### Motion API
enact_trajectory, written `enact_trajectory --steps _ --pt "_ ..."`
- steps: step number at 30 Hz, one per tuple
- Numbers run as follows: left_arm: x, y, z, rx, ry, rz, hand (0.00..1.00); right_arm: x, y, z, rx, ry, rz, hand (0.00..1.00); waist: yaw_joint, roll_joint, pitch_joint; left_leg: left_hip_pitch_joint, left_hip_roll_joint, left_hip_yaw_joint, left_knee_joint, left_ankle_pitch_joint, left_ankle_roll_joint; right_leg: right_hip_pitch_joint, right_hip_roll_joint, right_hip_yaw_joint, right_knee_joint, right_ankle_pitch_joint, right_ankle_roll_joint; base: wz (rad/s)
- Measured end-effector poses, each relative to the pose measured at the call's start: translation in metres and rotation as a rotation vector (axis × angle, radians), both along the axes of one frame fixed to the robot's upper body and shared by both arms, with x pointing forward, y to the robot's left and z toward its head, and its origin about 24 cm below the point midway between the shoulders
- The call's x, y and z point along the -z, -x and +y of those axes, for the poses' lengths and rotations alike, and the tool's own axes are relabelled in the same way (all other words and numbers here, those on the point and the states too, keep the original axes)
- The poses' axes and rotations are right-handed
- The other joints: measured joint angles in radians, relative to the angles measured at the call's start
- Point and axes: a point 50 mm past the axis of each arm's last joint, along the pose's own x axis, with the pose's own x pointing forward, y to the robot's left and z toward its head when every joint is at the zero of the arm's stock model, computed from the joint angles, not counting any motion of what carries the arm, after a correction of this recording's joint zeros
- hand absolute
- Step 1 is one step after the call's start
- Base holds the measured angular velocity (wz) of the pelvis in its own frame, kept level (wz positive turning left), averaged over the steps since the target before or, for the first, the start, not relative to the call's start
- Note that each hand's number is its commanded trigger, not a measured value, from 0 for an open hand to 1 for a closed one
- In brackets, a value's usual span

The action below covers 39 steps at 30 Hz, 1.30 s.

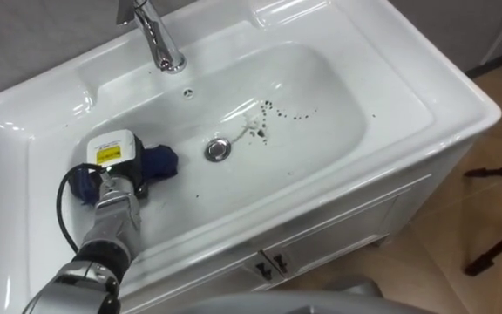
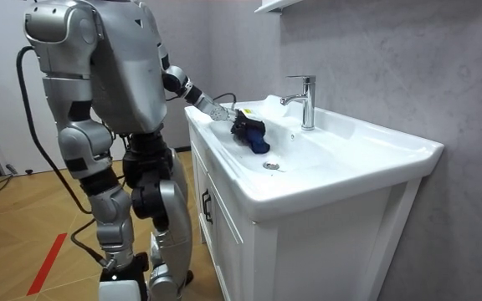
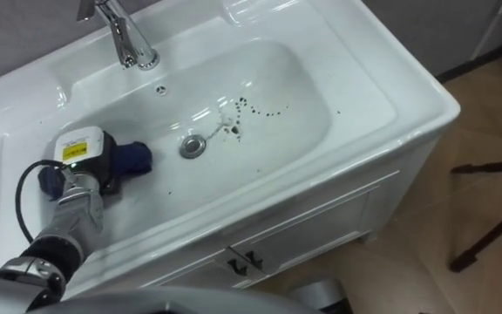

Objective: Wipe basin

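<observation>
The left robot hand [image 1: 113, 167] rests on a blue cloth [image 1: 159, 161] in the white basin [image 1: 342, 109], at 9 o'clock from the drain [image 1: 218, 149]. I cannot tell whether it grips the cloth. Dark specks [image 1: 279, 112] lie at 2 o'clock from the drain.

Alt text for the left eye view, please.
The robot's left hand rests on a crumpled dark blue cloth at the left of a white ceramic basin. Right of the round metal drain lie dark specks; a chrome faucet stands behind.
</observation>
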Motion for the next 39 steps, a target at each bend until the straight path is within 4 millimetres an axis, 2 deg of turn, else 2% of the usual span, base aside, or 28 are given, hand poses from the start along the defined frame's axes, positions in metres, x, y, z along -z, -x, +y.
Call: enact_trajectory --steps 3,8,11,12,13,20,26,28,33,39 --pt "-0.004 -0.012 -0.004 -0.031 0.036 -0.007 1.00 0.001 -0.006 0.003 0.021 -0.017 -0.024 0.00 -0.010 -0.007 0.0051 -0.018 -0.001 0.000 0.002 0.001 0.002 -0.023 -0.003 0.000 0.017 -0.006 0.001 0.00" --pt "-0.014 -0.036 -0.014 -0.067 0.095 -0.006 1.00 0.001 -0.015 0.005 0.052 -0.038 -0.062 0.00 -0.027 -0.004 0.0065 -0.065 -0.004 0.005 0.019 0.004 0.006 -0.083 -0.009 0.003 0.057 -0.009 0.001 -0.01" --pt "-0.020 -0.048 -0.016 -0.128 0.162 -0.006 1.00 0.001 -0.022 0.005 0.055 -0.043 -0.083 0.00 -0.038 0.007 0.0133 -0.084 -0.001 0.030 0.024 0.004 0.007 -0.119 -0.011 0.016 0.079 -0.013 0.000 -0.17" --pt "-0.022 -0.050 -0.016 -0.142 0.173 -0.007 1.00 0.001 -0.022 0.004 0.059 -0.043 -0.074 0.00 -0.051 0.010 0.0205 -0.087 -0.002 0.037 0.028 0.004 0.007 -0.127 -0.013 0.021 0.091 -0.017 0.000 0.00" --pt "-0.023 -0.052 -0.015 -0.156 0.180 -0.002 1.00 0.000 -0.022 0.003 0.064 -0.042 -0.069 0.00 -0.063 0.012 0.0215 -0.091 -0.002 0.056 0.031 0.004 0.007 -0.140 -0.015 0.028 0.107 -0.026 0.001 0.00" --pt "-0.037 -0.071 -0.018 -0.282 0.296 -0.026 1.00 0.000 -0.020 0.000 0.108 -0.051 -0.055 0.00 -0.090 0.018 0.0251 -0.165 -0.001 0.093 0.068 0.008 0.015 -0.244 -0.028 0.042 0.192 -0.049 -0.001 -0.02" --pt "-0.051 -0.088 -0.036 -0.317 0.434 -0.078 1.00 -0.002 -0.025 -0.004 0.115 -0.059 -0.042 0.00 -0.099 0.016 0.0305 -0.206 0.002 0.109 0.071 0.013 0.024 -0.306 -0.034 0.050 0.225 -0.045 0.000 -0.07" --pt "-0.056 -0.094 -0.044 -0.319 0.509 -0.106 1.00 -0.002 -0.027 -0.003 0.075 -0.057 -0.032 0.00 -0.104 0.014 0.0315 -0.227 0.007 0.115 0.075 0.015 0.027 -0.329 -0.030 0.055 0.225 -0.036 -0.001 -0.06" --pt "-0.059 -0.096 -0.043 -0.341 0.536 -0.123 1.00 -0.003 -0.035 -0.001 0.037 -0.057 -0.040 0.00 -0.110 0.013 0.0321 -0.243 0.019 0.137 0.095 0.009 0.027 -0.349 -0.016 0.072 0.225 -0.025 -0.005 -0.11" --pt "-0.063 -0.101 -0.047 -0.378 0.608 -0.141 1.00 -0.002 -0.033 -0.001 0.022 -0.057 -0.023 0.00 -0.118 0.014 0.0323 -0.257 0.035 0.142 0.107 0.001 0.026 -0.358 -0.007 0.078 0.218 -0.013 -0.003 -0.05"
